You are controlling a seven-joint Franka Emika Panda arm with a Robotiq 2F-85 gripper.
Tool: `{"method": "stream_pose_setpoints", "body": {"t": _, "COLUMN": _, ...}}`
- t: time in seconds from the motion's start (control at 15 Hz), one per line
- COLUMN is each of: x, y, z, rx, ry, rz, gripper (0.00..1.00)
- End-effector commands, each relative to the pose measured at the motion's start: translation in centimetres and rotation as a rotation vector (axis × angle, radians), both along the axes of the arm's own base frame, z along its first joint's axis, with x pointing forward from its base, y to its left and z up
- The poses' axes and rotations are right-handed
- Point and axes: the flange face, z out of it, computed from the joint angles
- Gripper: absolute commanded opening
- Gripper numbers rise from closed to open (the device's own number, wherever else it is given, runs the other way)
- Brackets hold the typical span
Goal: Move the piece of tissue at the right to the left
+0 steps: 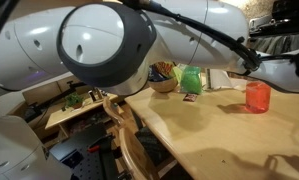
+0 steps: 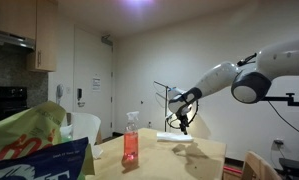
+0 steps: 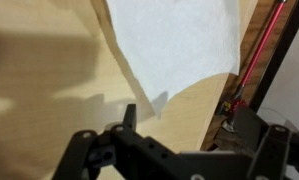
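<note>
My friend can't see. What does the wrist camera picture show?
A white tissue lies on a wooden table, filling the top of the view. Below it, the dark jaws stand open, holding nothing.

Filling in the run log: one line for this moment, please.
gripper open | hovers by tissue, nothing held | tissue on table, not flat

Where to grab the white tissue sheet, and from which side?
Probably pinch the white tissue sheet at its near edge, straight down from above: it doesn't lie flat on the wooden table, so the open gripper has a raised edge to take.
</note>
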Motion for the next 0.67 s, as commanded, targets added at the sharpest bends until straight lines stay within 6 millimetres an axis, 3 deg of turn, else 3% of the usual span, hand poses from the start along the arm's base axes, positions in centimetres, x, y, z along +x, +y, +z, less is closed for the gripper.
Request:
{"method": "stream_pose_setpoints", "body": {"t": 0.0, "x": 1.2, "y": -0.6, "z": 1.1, "rx": 0.000, "ry": -0.170, "rz": 0.011, "gripper": 1.00}}
{"method": "stream_pose_setpoints", "body": {"t": 0.33, "x": 3.0, "y": 1.1, "z": 1.1, "rx": 0.041, "ry": -0.300, "rz": 0.083, "gripper": 1.00}}
{"method": "stream_pose_setpoints", "body": {"t": 0.6, "x": 3.8, "y": 3.3, "z": -0.2, "rx": 0.097, "ry": -0.283, "rz": 0.134, "gripper": 1.00}}
